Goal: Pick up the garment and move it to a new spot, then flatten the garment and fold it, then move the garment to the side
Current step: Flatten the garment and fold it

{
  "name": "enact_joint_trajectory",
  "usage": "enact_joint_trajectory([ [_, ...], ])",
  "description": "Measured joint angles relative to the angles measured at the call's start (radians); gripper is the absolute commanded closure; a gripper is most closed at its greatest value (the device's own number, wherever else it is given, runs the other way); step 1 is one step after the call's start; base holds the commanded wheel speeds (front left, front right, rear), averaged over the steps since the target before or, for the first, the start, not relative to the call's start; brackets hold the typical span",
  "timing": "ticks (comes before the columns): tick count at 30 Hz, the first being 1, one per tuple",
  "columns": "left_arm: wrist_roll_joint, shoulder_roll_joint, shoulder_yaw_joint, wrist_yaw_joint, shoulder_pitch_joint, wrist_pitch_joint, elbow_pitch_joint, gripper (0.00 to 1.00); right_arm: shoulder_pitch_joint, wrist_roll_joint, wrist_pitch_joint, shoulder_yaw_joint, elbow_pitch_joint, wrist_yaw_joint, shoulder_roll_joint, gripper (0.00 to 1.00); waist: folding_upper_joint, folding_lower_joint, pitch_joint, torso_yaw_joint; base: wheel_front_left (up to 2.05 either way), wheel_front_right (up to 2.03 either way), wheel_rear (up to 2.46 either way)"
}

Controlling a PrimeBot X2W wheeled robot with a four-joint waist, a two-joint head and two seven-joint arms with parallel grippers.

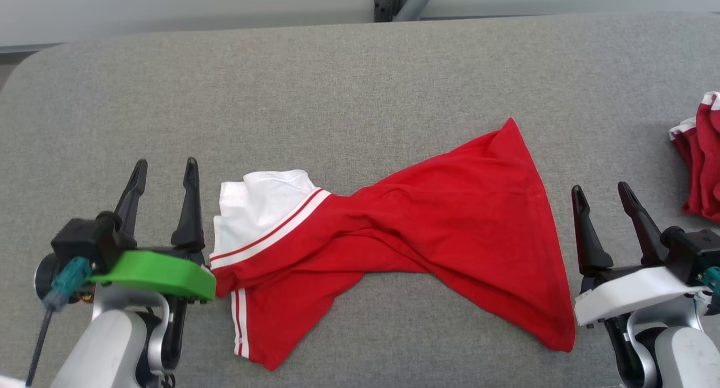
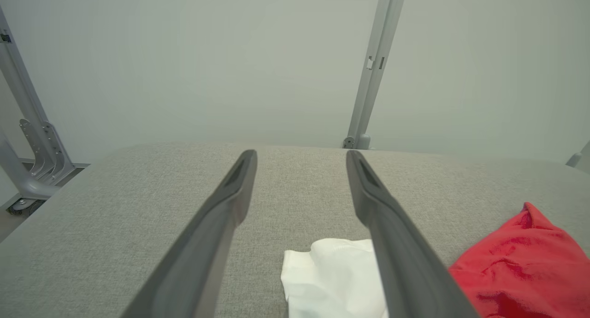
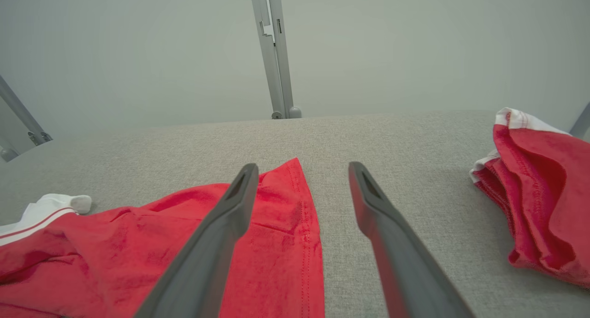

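Lying twisted, the garment is flanked by wide, empty jaws. Layers, unclear at the twist, may be pinched together.

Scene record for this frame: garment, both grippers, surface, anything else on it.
garment: red with a white, red-striped end; twisted and rumpled, not flat, lying on the table
left gripper: open, empty, beside the white end
right gripper: open, empty, beside the wide red end
table: grey fabric top
other: second garment, red and white, bunched at the robot's far right
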Motion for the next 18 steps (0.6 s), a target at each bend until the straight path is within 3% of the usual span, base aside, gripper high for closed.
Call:
enact_joint_trajectory([
  [5,-0.066,0.0,-0.018,-0.082,-0.14,0.116,0.16,0.0,-0.031,0.003,0.001,0.021,-0.003,0.0,-0.002,0.0,0.0,0.0,0.047,-0.009,0.0,0.0,0.0],
  [9,-0.131,-0.006,-0.04,-0.161,-0.216,0.223,0.367,0.0,-0.059,0.013,-0.011,0.048,0.019,0.0,-0.004,0.0,0.0,0.0,0.089,-0.036,0.0,0.0,0.0],
  [15,-0.18,-0.018,-0.038,-0.226,-0.269,0.253,0.544,0.0,-0.072,0.022,-0.024,0.053,0.056,0.0,-0.004,0.0,0.0,0.0,0.127,-0.072,0.0,0.0,0.0],
  [16,-0.182,-0.021,-0.039,-0.235,-0.278,0.252,0.563,0.09,-0.072,0.023,-0.026,0.049,0.062,0.0,-0.004,0.0,0.0,0.0,0.132,-0.077,0.0,0.0,0.0],
  [17,-0.182,-0.023,-0.04,-0.243,-0.286,0.25,0.58,0.45,-0.072,0.025,-0.027,0.045,0.069,0.0,-0.004,0.0,0.0,0.0,0.137,-0.08,0.0,0.0,0.0],
  [18,-0.182,-0.024,-0.041,-0.25,-0.295,0.244,0.594,0.73,-0.072,0.029,-0.027,0.04,0.076,0.0,-0.004,0.0,0.0,0.0,0.141,-0.083,0.0,0.0,0.0],
])
